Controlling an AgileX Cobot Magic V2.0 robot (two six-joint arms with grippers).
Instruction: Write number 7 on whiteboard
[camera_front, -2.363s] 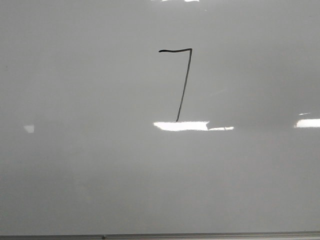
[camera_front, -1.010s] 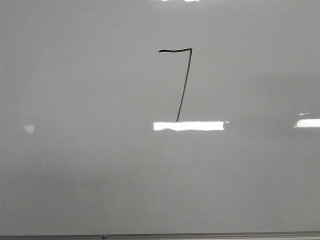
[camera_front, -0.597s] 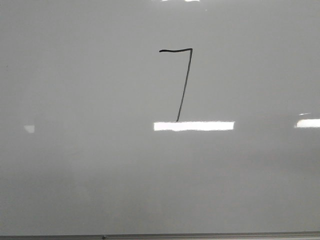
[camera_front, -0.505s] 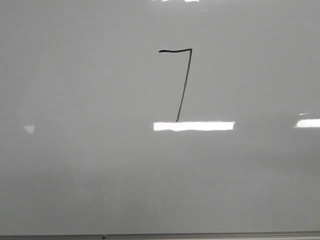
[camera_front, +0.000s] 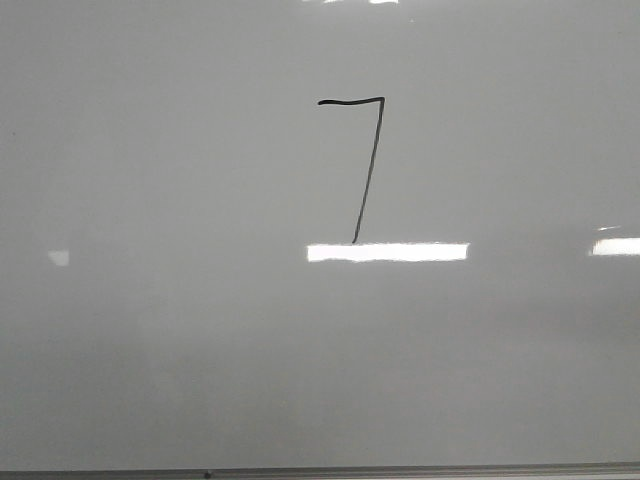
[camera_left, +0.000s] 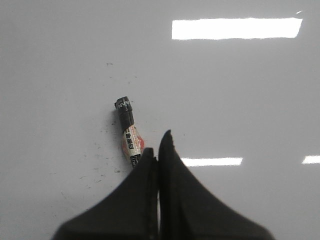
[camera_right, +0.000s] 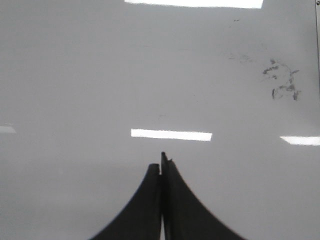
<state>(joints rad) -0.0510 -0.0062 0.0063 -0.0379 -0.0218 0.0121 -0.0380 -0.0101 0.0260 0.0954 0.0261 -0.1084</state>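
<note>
Looking at the front view, I see the 7 (camera_front: 367, 165) finished in thin black ink on the board (camera_front: 150, 350), up in the upper middle. Its short wavy top stroke joins a long downstroke that leans slightly to the left as it drops. The foot of that stroke meets the top edge of a bright glare bar (camera_front: 388, 252). Smaller glare patches sit further out on both sides, and the board's thin metal edge (camera_front: 400, 470) runs along the bottom of the view. Neither arm shows in this view.

On my left wrist camera, the left gripper (camera_left: 157, 147) has its dark fingers pressed together with no gap I can make out. A marker (camera_left: 129, 135) pokes out just beside the fingertips, black cap away from them, label in red and white. I cannot tell whether the fingers are pinching it or whether it only lies against the board behind them.

On my right wrist camera, the right gripper (camera_right: 161, 165) is likewise closed tight, holding nothing. Off to one side of the board there I see a patch of dark smudges (camera_right: 282, 82).
</note>
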